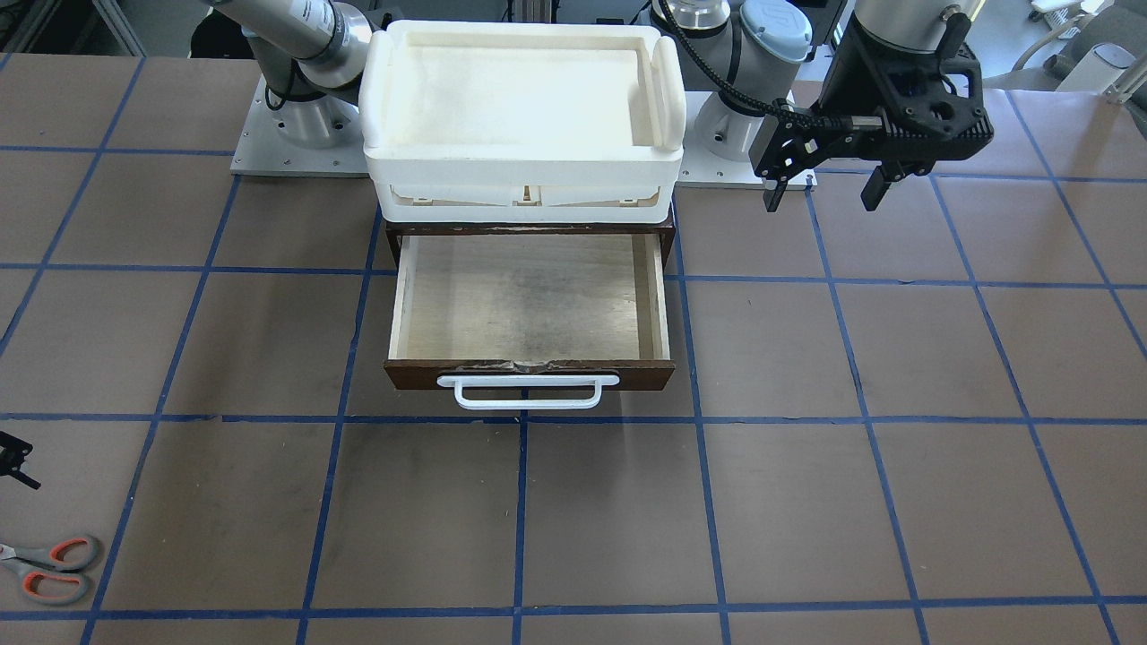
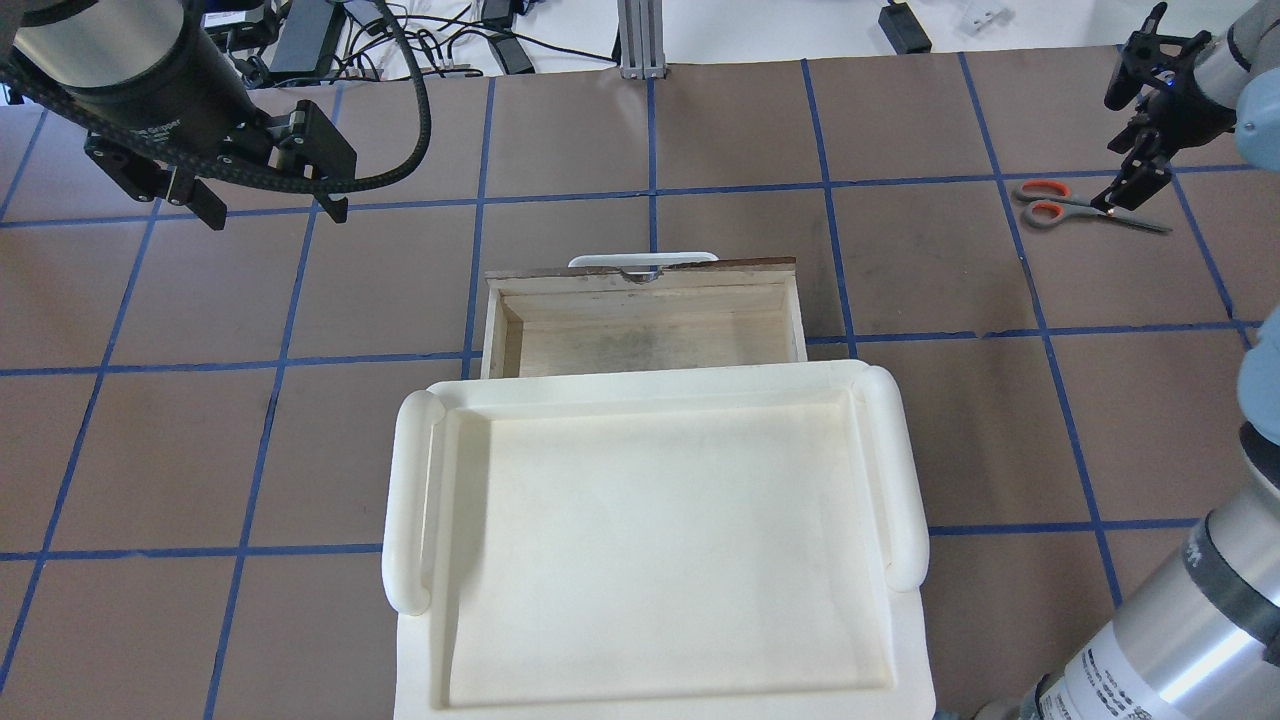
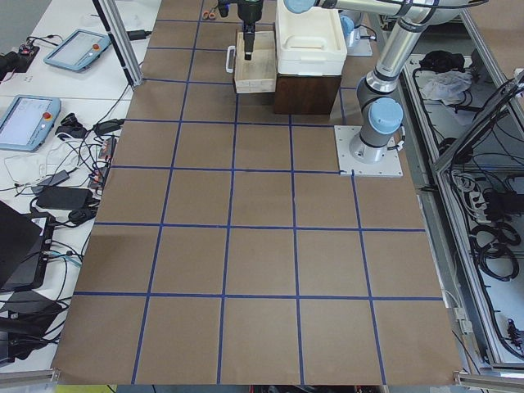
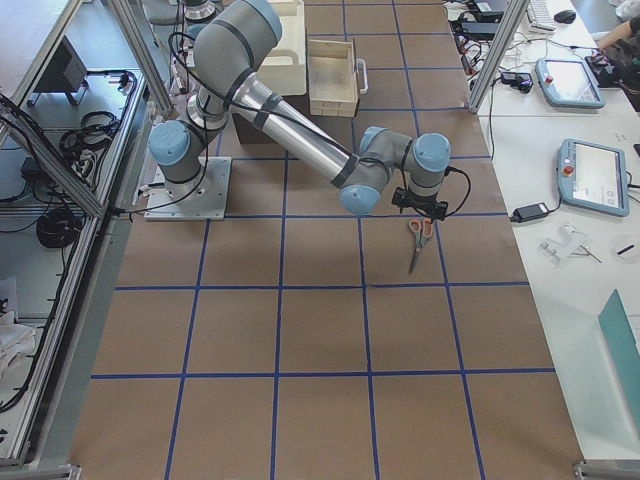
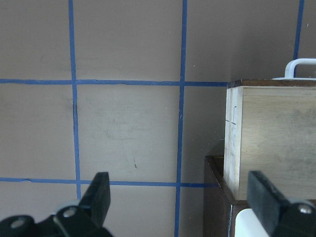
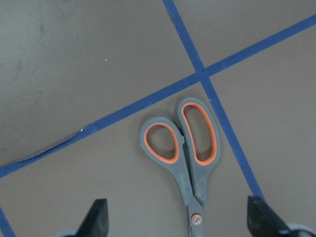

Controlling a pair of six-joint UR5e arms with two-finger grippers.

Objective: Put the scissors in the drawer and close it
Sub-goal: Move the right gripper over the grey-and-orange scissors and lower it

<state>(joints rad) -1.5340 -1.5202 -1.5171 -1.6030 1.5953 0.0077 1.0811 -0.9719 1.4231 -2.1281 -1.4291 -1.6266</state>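
The scissors (image 6: 185, 153), grey handles lined orange, lie flat on the brown table near its front edge, also seen at the front view's left edge (image 1: 49, 569). My right gripper (image 6: 177, 212) is open and hangs over them, its fingers on either side of the pivot; it also shows in the overhead view (image 2: 1130, 190). The drawer (image 1: 529, 296) is pulled open, with a dark brown front, a white handle and an empty plywood floor (image 2: 650, 330). My left gripper (image 1: 823, 199) is open and empty, raised beside the drawer unit (image 2: 275, 213).
A white plastic tray (image 1: 524, 152) sits on top of the dark drawer cabinet and overhangs the drawer's back part (image 2: 410, 500). Blue tape lines grid the table. The arm bases stand behind the cabinet.
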